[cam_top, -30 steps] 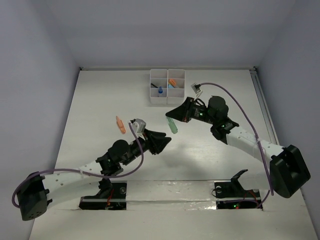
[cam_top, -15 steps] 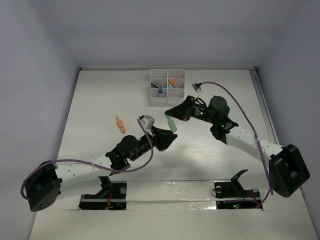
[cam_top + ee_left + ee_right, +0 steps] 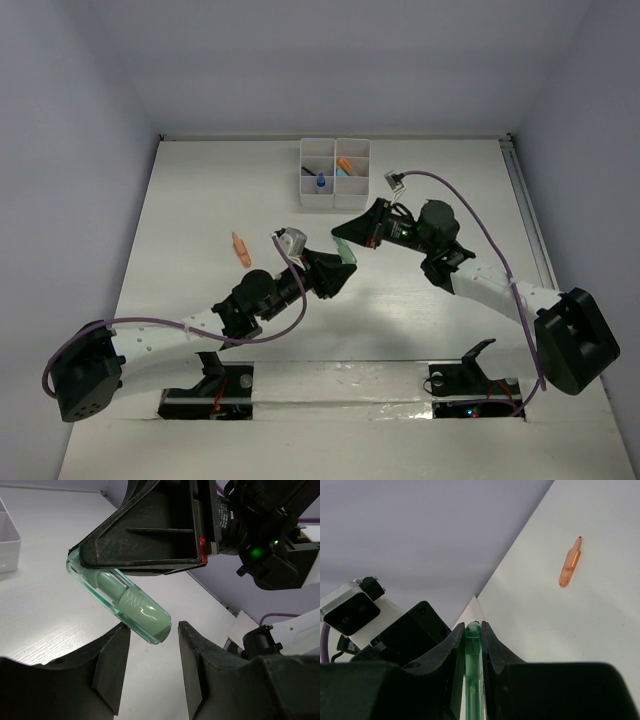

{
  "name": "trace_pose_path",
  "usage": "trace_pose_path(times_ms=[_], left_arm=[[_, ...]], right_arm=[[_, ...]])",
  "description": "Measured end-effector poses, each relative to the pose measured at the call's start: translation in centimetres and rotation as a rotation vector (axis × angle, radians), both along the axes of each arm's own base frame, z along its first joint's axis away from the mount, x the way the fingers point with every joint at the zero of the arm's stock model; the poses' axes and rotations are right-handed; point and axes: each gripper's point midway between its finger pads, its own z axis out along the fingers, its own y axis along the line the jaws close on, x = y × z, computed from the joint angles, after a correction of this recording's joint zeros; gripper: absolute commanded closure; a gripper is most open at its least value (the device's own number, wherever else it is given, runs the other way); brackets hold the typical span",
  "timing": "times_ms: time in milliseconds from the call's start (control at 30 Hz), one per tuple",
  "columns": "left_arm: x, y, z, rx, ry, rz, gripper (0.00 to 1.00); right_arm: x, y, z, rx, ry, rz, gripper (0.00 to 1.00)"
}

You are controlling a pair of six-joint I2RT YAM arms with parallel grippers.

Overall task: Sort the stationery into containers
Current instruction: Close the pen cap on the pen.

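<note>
Mid-table, right gripper (image 3: pixel 343 233) clamps the green marker (image 3: pixel 125 602); left gripper (image 3: pixel 343 272) sits at its tip, jaws apart.

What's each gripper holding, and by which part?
Right gripper grips the green marker by one end. Left gripper is open, straddling the free end, holding nothing.

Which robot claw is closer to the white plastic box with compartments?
Right. The right gripper hangs just short of the white plastic box; the left gripper sits farther back.
</note>
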Motion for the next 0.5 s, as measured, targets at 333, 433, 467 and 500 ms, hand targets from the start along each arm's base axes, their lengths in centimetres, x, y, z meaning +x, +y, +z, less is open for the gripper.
trace_pose_path(times_ms=[333,433,467,500], left_arm=[[-0.1,0.0,1.4,-0.059,-0.013,-0.014,0.65],[0.0,0.2,1.5,-0.076,-0.006,-0.009,0.71],[0.0,0.3,1.6,-0.082,-0.004,-0.010,0.74],[-0.1,0.3,1.7,-0.090,-0.001,-0.011,0.75]], right_arm=[[-0.8,0.0,1.5,0.067,-0.029,0.038,1.00],[-1.3,0.0,1.7,0.091,-0.029,0.055,1.00],[-1.5,-0.1,1.8,0.102,-0.033,0.060,1.00],[-1.6,-0.1,2.0,0.113,-0.037,0.063,1.00]])
